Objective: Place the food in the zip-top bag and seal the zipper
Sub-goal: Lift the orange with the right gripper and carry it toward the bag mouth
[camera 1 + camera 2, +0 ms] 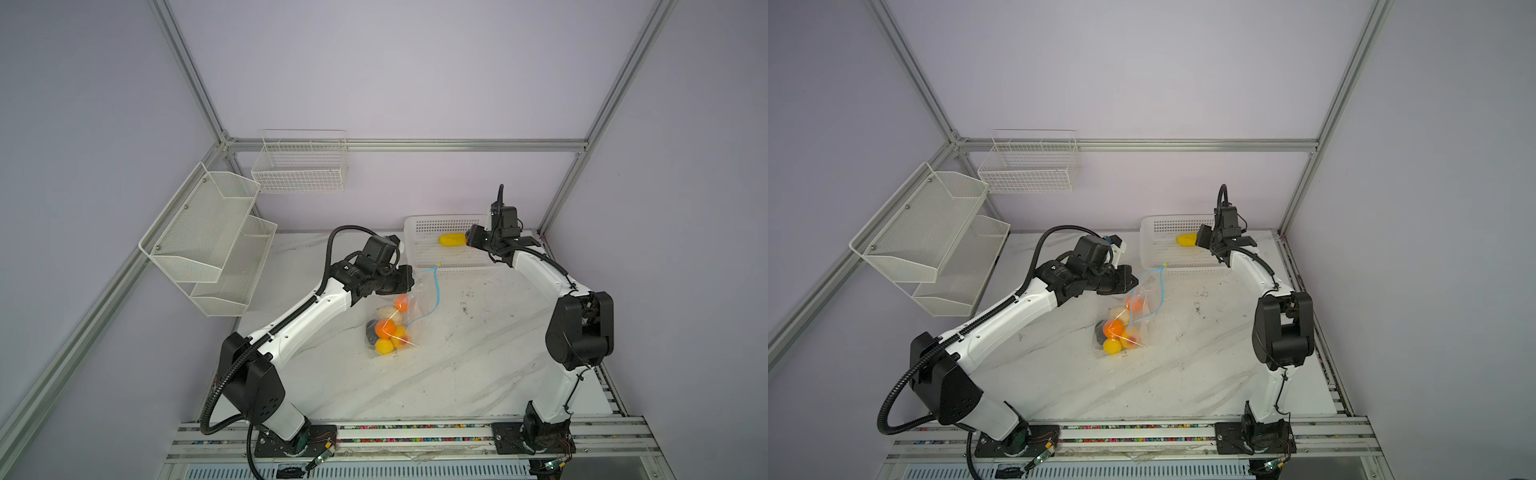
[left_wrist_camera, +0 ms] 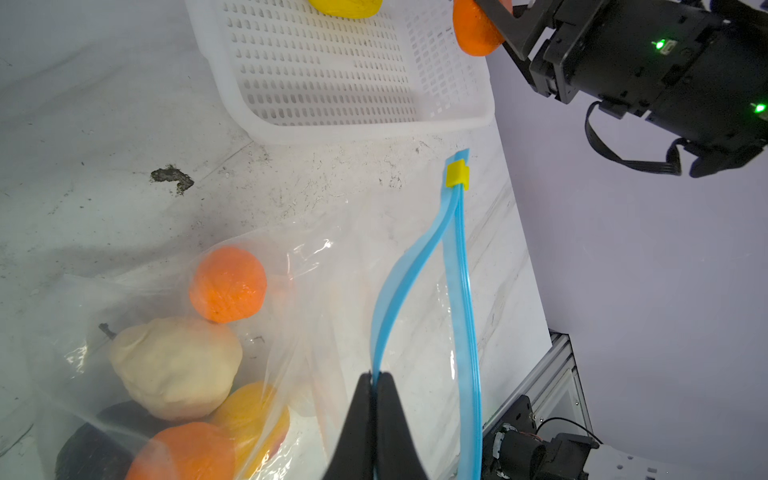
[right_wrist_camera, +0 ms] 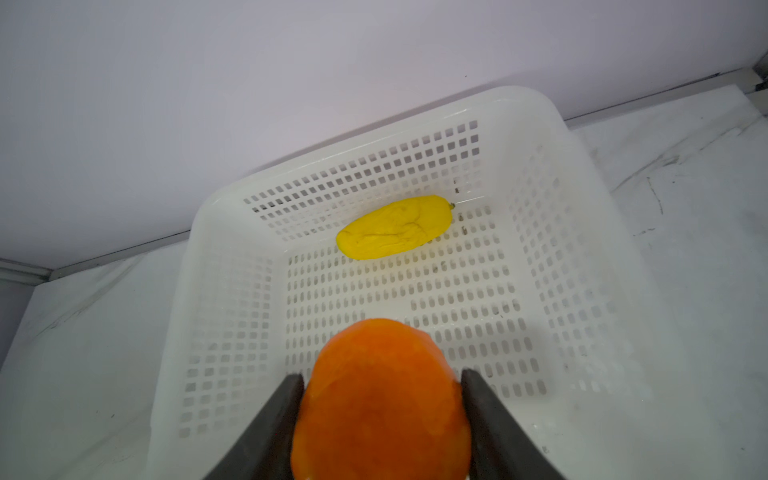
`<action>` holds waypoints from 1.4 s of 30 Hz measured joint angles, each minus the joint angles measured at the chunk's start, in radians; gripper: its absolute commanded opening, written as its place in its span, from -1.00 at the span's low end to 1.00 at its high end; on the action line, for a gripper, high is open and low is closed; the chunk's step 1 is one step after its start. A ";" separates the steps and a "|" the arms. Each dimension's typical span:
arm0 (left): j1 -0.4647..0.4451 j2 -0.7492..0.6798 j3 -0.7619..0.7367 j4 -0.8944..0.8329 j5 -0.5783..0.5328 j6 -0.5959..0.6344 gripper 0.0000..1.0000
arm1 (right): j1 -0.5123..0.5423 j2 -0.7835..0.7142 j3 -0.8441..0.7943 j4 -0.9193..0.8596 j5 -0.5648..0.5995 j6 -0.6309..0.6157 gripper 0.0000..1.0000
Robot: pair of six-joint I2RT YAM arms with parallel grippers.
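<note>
A smudged white marble-look surface (image 1: 457, 374) sits within lilac walls (image 1: 415, 83); white mesh shelves (image 1: 208, 241) hang at left. The left hand (image 2: 376, 386) is pinched shut on one lip of the light-blue zipper (image 2: 415, 266). The zipper runs away from that hand toward the white perforated plastic basket (image 3: 540, 124), with its yellow slider (image 2: 457, 174) at the far end. The clear crinkly zip-top bag (image 2: 332, 266) slumps on the surface by that hand, lips parted. The right hand (image 3: 381, 376) clamps an orange ball (image 3: 382, 415) above the basket, where a long yellow fruit (image 3: 395, 226) lies.

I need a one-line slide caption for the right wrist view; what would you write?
Right gripper shut on an orange ball over the white perforated basket, where an elongated yellow fruit lies.
</note>
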 measured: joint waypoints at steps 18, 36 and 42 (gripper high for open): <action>0.000 0.000 0.000 0.019 0.003 -0.001 -1.00 | 0.187 -0.399 -0.169 -0.134 -0.132 0.100 0.11; -0.001 0.000 0.000 0.028 0.003 -0.016 -1.00 | 0.310 -0.467 -0.237 -0.129 -0.336 0.224 0.11; -0.002 0.000 0.000 0.028 0.002 -0.017 -1.00 | 0.320 -0.467 -0.270 -0.127 -0.355 0.229 0.11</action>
